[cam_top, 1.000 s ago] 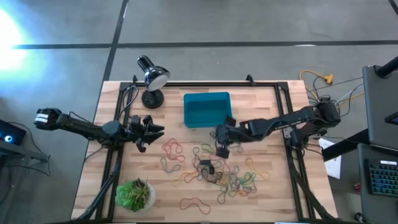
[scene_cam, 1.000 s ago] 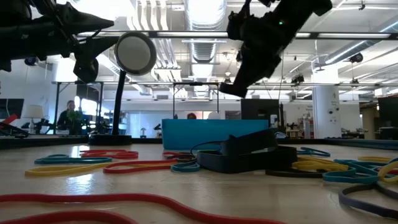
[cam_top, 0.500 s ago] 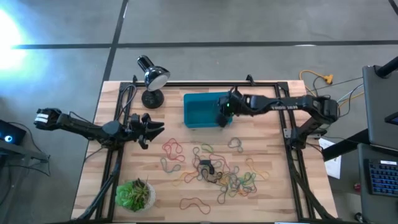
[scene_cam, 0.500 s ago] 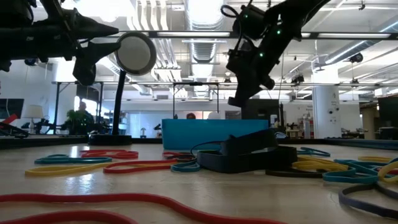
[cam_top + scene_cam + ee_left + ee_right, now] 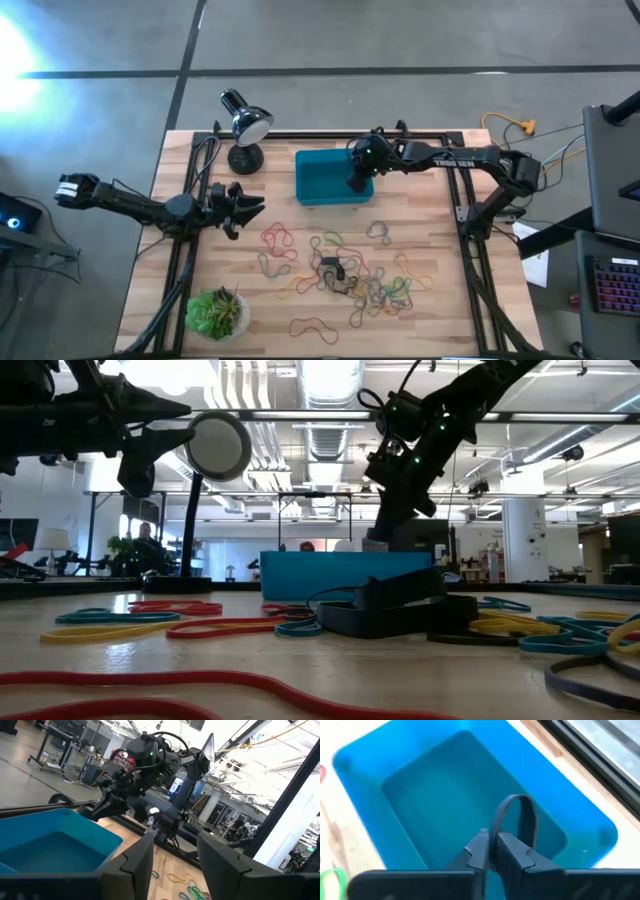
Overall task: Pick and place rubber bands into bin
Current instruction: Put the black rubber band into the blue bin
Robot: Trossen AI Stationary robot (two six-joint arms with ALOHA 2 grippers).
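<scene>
The right pincer hangs over the right end of the bin, a shallow blue tray near the back of the counter, and its fingers are pressed together on a dark rubber band that loops up from between the tips; the right wrist view shows the loop standing above the bin's bare floor, but the part of the band inside the grip is hidden. In the low view this pincer dips behind the bin's near wall, so its tips cannot be made out there. In front of it, toward the near edge, the other rubber bands lie scattered in a tangle of red, orange, yellow and green, with a small dark object among them whose nature is hard to tell. The left pincer waits well to the left of the bin above the counter's left side, its fingers standing apart with nothing between them. Behind it stands a desk lamp, and nearer the front a potted plant. In the left wrist view much of the bin shows, the rest cut off by the edge.
</scene>
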